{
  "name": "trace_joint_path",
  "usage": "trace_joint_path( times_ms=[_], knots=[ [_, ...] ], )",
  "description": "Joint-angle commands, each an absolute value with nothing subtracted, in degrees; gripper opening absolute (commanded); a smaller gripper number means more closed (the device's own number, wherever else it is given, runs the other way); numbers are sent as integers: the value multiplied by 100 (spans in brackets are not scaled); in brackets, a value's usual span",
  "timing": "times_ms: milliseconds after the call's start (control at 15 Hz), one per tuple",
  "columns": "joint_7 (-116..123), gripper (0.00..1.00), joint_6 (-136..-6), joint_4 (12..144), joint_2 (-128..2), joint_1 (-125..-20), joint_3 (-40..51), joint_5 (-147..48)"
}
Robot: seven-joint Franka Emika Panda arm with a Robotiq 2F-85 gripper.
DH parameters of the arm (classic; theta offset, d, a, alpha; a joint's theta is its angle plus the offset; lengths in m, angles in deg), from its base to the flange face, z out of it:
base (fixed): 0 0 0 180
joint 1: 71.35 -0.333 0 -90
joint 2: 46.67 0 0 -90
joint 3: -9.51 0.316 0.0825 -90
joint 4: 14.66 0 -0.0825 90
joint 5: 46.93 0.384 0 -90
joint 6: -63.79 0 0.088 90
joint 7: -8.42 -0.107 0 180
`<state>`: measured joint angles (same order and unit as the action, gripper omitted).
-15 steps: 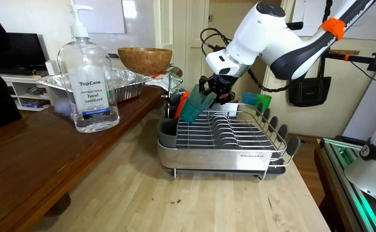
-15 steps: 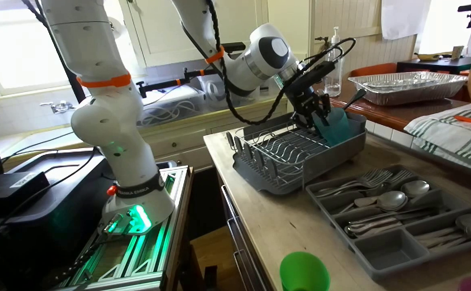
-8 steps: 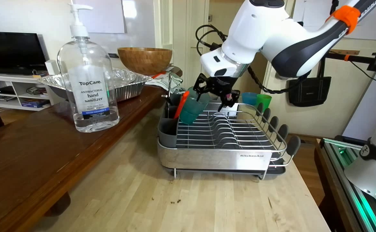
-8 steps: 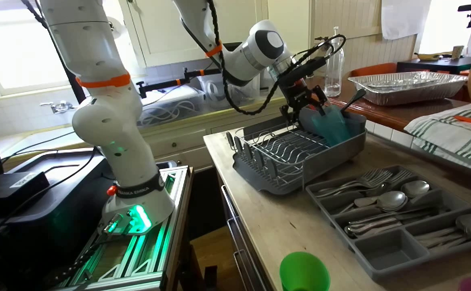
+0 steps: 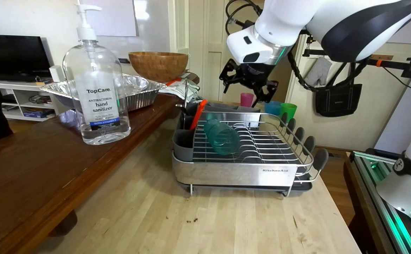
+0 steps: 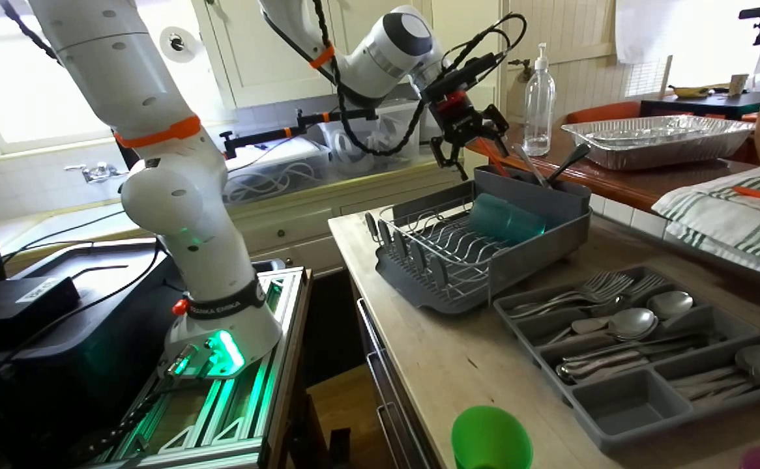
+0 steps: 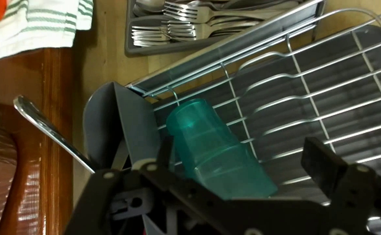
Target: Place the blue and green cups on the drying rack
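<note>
From where I sit, I'd call one cup placed. The teal cup (image 5: pixel 223 139) lies on its side on the wires of the drying rack (image 5: pixel 233 174), at about 10 o'clock from the rack's middle in an exterior view, just beside the grey utensil holder (image 5: pixel 183 146); whether those two touch, I can't tell. My tool (image 5: pixel 240 98) stands with its jaws wide apart above the rack, toward 12 o'clock, nothing between them, and both exterior views show a gap down to the cup.

The green cup (image 6: pixel 491 443) is what I count as left. It stands upright on the table (image 6: pixel 452 365), well apart from the rack, at 6 o'clock from it in an exterior view. One doubt: a bluer cup (image 5: pixel 272 108) shows near the green one, at about 1 o'clock from the rack in an exterior view, so I can't be sure the teal one is what the task calls blue. If it is, I judge the job about half done; if not, two cups remain. A pink cup (image 5: pixel 246 99) at 12 o'clock, beyond the rack, I take as no part of this.
</note>
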<state>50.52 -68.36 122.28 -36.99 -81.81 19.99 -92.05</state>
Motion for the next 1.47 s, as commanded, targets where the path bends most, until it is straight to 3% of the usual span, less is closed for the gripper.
trace_joint_path(
  times_ms=[0, 533, 933, 1000, 1400],
  knots=[
    [5239, 100, -6378, 12215, -3482, -8314, 1989, -8870],
    [5047, 100, -4548, 12190, -3056, -8058, 1634, -8405],
    [5335, 100, -4764, 12497, -2804, -7333, 374, -7965],
    [5152, 100, -4581, 12341, -2830, -7465, 678, -8253],
    [5362, 100, -4634, 12322, -2759, -7164, 242, -7719]
  ],
)
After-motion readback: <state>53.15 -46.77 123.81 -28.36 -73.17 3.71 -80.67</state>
